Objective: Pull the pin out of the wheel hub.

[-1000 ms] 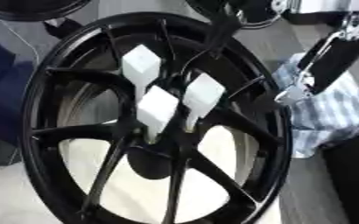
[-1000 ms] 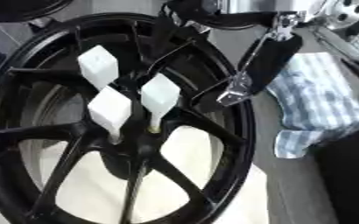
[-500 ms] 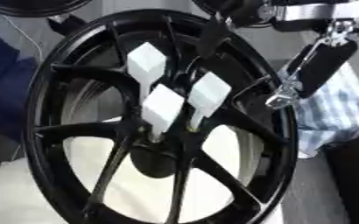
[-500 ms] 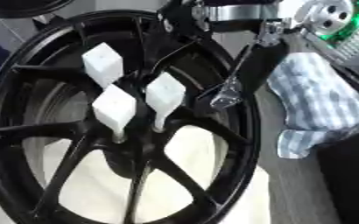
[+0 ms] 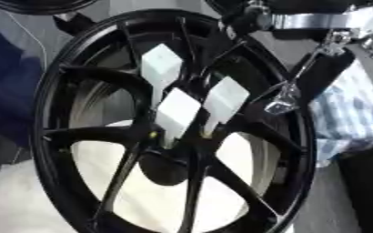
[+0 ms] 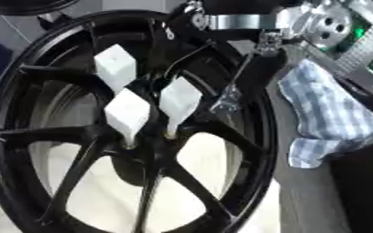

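Note:
A black spoked wheel fills both views, lying askew. Three pins with white block-shaped heads stand in its hub: one at the upper left, one in the middle, one to the right. My right hand comes down from the upper right on a silver-jointed forearm. Its black fingers are bent at the joints and point down-left over the rim, and a silvery fingertip hangs just right of the right pin without touching it. The hand holds nothing. My left hand shows in neither view.
A blue-and-white checked cloth lies right of the wheel. The metal unit with a green light is part of my right hand. A dark blue mass is at the left, and a white surface shows through the spokes.
My right hand has come in leftward and lower, nearer the right pin, and more of its forearm shows at the top. The whole picture has also shifted slightly.

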Robot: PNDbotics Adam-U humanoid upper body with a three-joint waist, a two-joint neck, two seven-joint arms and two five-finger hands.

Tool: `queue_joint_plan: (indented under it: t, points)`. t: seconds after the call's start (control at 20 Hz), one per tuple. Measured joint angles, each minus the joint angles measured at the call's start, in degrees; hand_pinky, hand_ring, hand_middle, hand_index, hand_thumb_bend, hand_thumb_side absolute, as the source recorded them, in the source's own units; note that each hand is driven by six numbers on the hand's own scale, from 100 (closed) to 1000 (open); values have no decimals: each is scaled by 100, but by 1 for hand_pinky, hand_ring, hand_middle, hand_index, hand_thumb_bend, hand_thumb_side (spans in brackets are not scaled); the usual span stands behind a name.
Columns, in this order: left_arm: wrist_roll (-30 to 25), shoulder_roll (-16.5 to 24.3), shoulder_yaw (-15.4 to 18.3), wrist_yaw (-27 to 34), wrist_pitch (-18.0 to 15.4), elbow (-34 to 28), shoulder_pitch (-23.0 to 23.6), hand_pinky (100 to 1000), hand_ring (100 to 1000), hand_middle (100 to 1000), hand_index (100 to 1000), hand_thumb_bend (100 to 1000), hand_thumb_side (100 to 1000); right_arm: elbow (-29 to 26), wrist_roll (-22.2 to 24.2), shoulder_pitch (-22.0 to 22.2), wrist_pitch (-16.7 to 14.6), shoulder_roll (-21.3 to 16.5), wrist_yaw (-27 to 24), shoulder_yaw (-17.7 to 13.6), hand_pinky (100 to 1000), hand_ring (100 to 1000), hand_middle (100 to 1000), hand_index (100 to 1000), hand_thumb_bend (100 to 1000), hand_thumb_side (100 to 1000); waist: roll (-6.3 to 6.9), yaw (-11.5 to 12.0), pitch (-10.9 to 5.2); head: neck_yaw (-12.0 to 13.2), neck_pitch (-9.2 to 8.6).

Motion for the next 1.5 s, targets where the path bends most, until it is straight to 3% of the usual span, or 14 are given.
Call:
queue_joint_plan:
  t: [0.9,1.15,1.5]
  points:
    - [22,-52,1,-70,22,0,-43,895,755,625,774,103,723,0,-118,327,312,2,-22,17,768,773,712,721,520,115,-27,68,116,-63,-64]
    - [28,-53,1,-96,29,0,-43,895,755,624,774,101,725,0,-186,327,383,2,-121,17,761,763,694,695,375,100,-27,68,119,-68,-104]
    - [36,-53,1,-121,36,0,-44,894,754,624,774,100,726,2,-145,378,384,2,-199,15,764,764,704,705,288,100,-30,72,157,-79,-225]
